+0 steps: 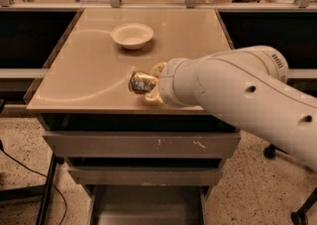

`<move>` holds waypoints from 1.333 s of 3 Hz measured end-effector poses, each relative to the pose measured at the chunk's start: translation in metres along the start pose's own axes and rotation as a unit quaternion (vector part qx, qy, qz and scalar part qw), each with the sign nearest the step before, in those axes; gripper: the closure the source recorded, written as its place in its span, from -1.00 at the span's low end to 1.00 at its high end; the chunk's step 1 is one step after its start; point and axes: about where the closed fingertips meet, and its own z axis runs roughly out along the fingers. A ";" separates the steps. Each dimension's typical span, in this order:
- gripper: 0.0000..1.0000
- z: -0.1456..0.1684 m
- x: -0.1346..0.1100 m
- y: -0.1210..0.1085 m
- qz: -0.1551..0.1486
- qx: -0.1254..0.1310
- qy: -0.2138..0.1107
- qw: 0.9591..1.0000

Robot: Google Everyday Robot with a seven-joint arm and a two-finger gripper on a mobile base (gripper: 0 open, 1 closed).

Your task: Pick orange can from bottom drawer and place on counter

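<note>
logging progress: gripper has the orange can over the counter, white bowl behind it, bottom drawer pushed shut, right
No, the camera view shows the bottom drawer pulled open. The rest holds: the gripper has the orange can over the counter, white bowl behind it.

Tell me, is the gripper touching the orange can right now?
Touching. The camera view shows the gripper over the front part of the counter, its tan fingers pressed against the orange can from above and below.
</note>
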 end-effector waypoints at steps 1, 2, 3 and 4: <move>1.00 0.016 0.008 -0.028 -0.019 0.005 0.018 1.000; 0.65 0.016 0.006 -0.031 -0.029 0.008 0.019 0.999; 0.18 0.016 0.006 -0.031 -0.029 0.008 0.019 0.999; -0.28 0.016 0.006 -0.031 -0.029 0.008 0.019 0.999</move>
